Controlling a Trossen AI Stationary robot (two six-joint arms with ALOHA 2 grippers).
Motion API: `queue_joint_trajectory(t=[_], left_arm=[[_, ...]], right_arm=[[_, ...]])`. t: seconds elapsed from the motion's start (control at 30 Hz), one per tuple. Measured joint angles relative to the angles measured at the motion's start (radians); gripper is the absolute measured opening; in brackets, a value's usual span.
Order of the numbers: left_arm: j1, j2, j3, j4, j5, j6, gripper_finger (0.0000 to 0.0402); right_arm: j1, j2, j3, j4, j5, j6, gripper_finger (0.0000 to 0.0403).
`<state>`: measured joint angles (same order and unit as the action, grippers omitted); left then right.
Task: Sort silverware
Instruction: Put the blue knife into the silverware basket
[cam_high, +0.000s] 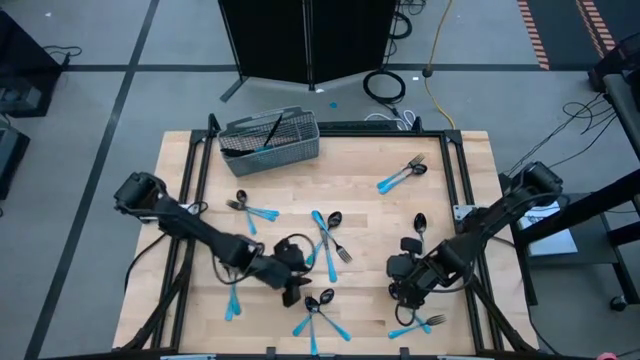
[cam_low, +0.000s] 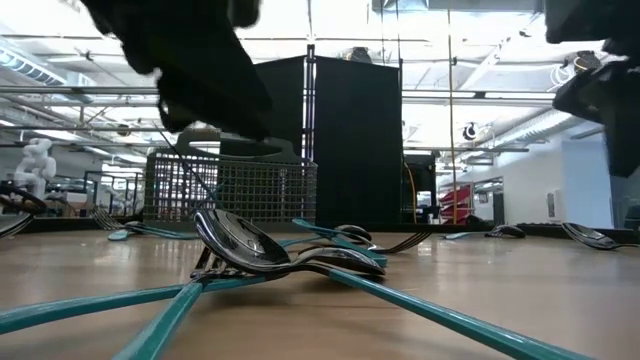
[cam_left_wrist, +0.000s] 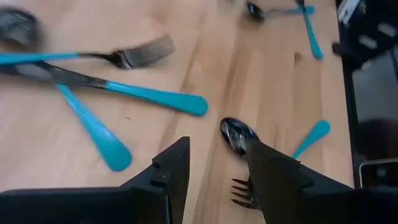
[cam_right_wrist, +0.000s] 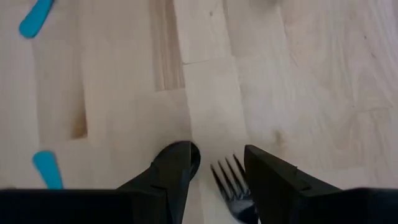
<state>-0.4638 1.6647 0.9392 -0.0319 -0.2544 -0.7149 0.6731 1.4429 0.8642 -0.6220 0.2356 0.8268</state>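
approach step: left gripper (cam_left_wrist: 214, 171) open, empty, spoon (cam_left_wrist: 236, 134) just ahead; right gripper (cam_right_wrist: 217, 171) open over fork (cam_right_wrist: 233, 183); next, lower and close.

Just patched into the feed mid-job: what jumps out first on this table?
Blue-handled silverware lies scattered in small piles over the wooden table, with a grey wire-mesh basket at its far edge. Both grippers hang low and open near the front edge: the left gripper beside a spoon, the right gripper over a fork.
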Motion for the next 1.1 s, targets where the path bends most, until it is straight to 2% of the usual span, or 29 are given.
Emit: queue_joint_trajectory(t=[0.1, 0.37, 0.47, 0.67, 0.87, 1.1], left_arm=[[0.048, 0.029, 0.034, -0.014, 0.112, 0.134, 0.0155], [0.144, 0.03, 0.2, -0.217, 0.153, 0.673, 0.0155], [0.199, 0.048, 0.232, -0.233, 0.221, 0.848, 0.0155], [0.309, 0.132, 0.282, -0.307, 0.37, 1.052, 0.0155], [0.352, 0.272, 0.423, -0.443, 0.384, 1.329, 0.0155], [0.366, 0.395, 0.559, -0.599, 0.382, 1.481, 0.0155]], right_arm=[[-0.002, 0.016, 0.0, 0.004, -0.006, 0.0, 0.0144], [0.001, 0.023, -0.001, 0.006, -0.053, 0.006, 0.0144], [0.001, 0.023, -0.001, 0.007, -0.053, 0.007, 0.0144], [0.002, 0.022, -0.001, 0.018, -0.046, -0.002, 0.0144], [0.002, 0.022, 0.0, 0.005, -0.025, -0.061, 0.0144], [-0.002, 0.022, 0.0, 0.003, -0.022, -0.056, 0.0144]])
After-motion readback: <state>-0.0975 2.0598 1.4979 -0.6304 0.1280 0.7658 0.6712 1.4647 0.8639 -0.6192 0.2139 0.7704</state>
